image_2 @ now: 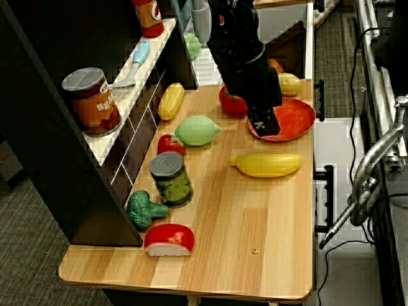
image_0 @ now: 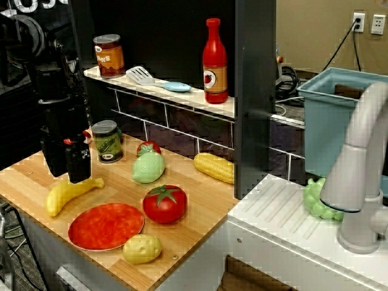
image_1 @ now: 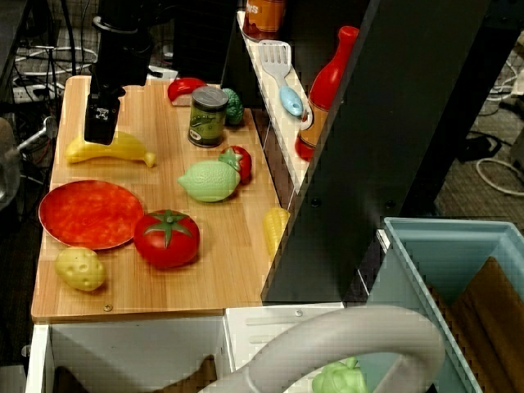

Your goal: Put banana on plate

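The yellow banana (image_0: 70, 193) lies on the wooden counter, just behind the red-orange plate (image_0: 106, 226). It also shows in the overhead view (image_1: 110, 150) and the side view (image_2: 266, 164). The plate (image_1: 88, 214) (image_2: 293, 118) has nothing on it. My black gripper (image_0: 66, 173) hangs just above the banana's far end, pointing down, with its two fingers a little apart and nothing between them. It shows over the banana in the overhead view (image_1: 101, 131) and in front of the plate in the side view (image_2: 264, 124).
A red tomato (image_0: 164, 204) and a lumpy potato (image_0: 142, 248) sit beside the plate. A green lemon (image_0: 148, 168), a corn cob (image_0: 214, 167) and a can (image_0: 107, 141) stand further back near the shelf. A broccoli (image_2: 141, 209) lies at the far end.
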